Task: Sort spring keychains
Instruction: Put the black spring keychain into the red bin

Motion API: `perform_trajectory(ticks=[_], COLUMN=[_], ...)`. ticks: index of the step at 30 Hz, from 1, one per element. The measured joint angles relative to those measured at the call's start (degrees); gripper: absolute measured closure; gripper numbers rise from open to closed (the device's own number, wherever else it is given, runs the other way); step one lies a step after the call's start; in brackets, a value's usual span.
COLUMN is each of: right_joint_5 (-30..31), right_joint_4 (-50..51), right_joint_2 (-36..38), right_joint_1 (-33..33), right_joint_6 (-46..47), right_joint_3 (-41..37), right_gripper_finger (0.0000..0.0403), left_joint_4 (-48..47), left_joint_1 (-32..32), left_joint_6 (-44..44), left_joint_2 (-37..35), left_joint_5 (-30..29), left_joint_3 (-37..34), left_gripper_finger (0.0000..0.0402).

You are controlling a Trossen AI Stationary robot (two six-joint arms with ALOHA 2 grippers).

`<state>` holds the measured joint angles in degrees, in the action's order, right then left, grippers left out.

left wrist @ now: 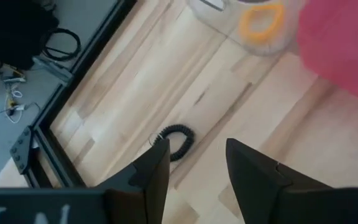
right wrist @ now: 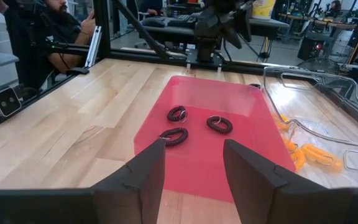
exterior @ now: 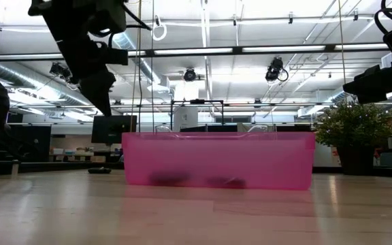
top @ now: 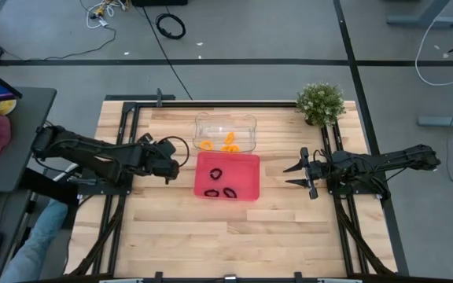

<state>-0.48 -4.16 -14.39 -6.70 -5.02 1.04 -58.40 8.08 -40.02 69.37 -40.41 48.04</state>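
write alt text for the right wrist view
Three black spring keychains lie in a pink tray on a wooden table. Orange keychains sit in a clear bin beside it, past the right tool's open fingers.

The left arm reaches in from the left edge of the high view, bent, its left gripper (top: 173,167) at centre-left with fingers parted and nothing between them. The right arm stretches in from the right edge, its right gripper (top: 292,174) at centre-right, fingers spread, empty.
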Motion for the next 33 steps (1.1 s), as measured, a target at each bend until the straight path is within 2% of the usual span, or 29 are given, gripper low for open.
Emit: perform_trajectory(ticks=[5, 8, 16, 22, 26, 29, 33], right_joint_5=[0.0, 0.0, 0.0, 0.0, 0.0, 0.0, 0.0], right_joint_4=[0.0, 0.0, 0.0, 0.0, 0.0, 0.0, 0.0], right_joint_2=[0.0, 0.0, 0.0, 0.0, 0.0, 0.0, 0.0], right_joint_1=[0.0, 0.0, 0.0, 0.0, 0.0, 0.0, 0.0], right_joint_6=[0.0, 0.0, 0.0, 0.0, 0.0, 0.0, 0.0], right_joint_3=[0.0, 0.0, 0.0, 0.0, 0.0, 0.0, 0.0], right_gripper_finger=[0.0237, 0.0237, 0.0237, 0.0237, 0.0237, 0.0237, 0.0237], left_joint_4=[1.6, 3.8, 20.9, 23.8, 35.1, 42.7, 45.8], left_joint_1=[-3.7, -8.1, -17.8, -23.6, -27.1, -30.6, -34.8], left_joint_6=[2.0, 3.8, 14.6, 16.1, 20.1, 23.3, 24.2], left_joint_2=[0.0, 0.0, 0.0, 0.0, 0.1, 1.8, 5.5], left_joint_5=[-1.3, 0.6, 9.5, 10.9, 12.8, 17.4, 18.5], left_joint_3=[-4.5, -7.4, -13.7, -16.6, -21.4, -25.0, -25.9], left_gripper_finger=[0.0249, 0.0254, 0.0252, 0.0252, 0.0253, 0.0253, 0.0253])
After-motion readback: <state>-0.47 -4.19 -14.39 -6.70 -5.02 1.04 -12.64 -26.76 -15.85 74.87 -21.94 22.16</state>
